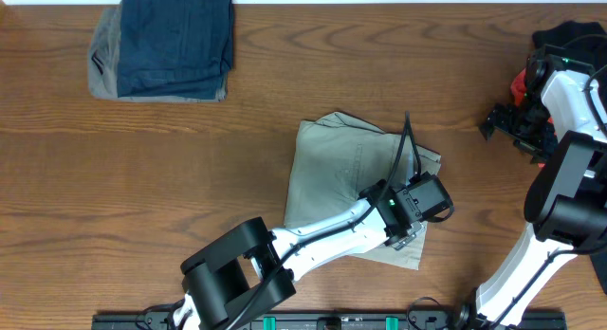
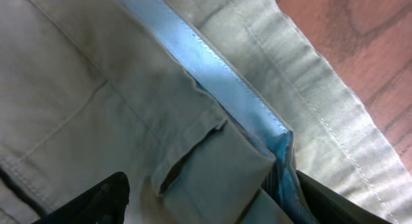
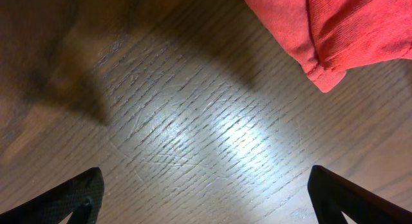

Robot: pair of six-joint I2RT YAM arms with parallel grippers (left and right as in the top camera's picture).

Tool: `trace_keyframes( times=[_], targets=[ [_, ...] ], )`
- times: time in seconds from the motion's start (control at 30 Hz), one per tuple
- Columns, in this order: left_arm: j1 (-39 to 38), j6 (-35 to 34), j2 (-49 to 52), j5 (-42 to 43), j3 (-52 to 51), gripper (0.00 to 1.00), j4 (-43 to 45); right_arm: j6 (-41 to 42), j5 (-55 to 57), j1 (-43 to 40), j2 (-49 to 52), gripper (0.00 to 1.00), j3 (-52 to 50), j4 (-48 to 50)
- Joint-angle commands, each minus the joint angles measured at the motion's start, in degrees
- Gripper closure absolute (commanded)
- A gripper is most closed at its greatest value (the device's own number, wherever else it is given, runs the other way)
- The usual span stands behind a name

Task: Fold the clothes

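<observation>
The khaki-beige trousers lie folded into a compact, roughly rectangular bundle at the table's middle. My left gripper is low over the bundle's front right corner. In the left wrist view the trousers fill the frame, showing a belt loop and a pale blue inner waistband. The left gripper's fingers stand wide apart with the folded cloth between them, so it is open. My right gripper hovers at the far right, off the trousers. In the right wrist view it is open and empty above bare wood.
Dark blue jeans lie folded on a grey garment at the back left. A coral-red garment and a black one lie at the back right. The red cloth is near the right gripper.
</observation>
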Motion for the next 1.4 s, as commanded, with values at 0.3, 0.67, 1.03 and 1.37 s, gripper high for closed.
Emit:
trace_keyframes(
  times=[0.3,0.67,1.03,1.37],
  targets=[
    [0.09,0.76,0.17,4.28,-0.31,0.6,-0.26,-0.09,0.59,-0.2,0.04,0.01,0.87,0.04],
    [0.63,1.18,-0.55,-1.31,0.2,0.94,-1.29,-0.09,0.59,-0.2,0.04,0.01,0.87,0.04],
    [11.67,0.13,-14.12,-6.91,2.38,0.94,-7.52,-0.09,0.59,-0.2,0.04,0.01,0.87,0.04],
    [28.04,-0.52,-30.42,-6.91,2.38,0.94,-10.23,-0.09,0.59,-0.2,0.04,0.01,0.87,0.04]
  ],
)
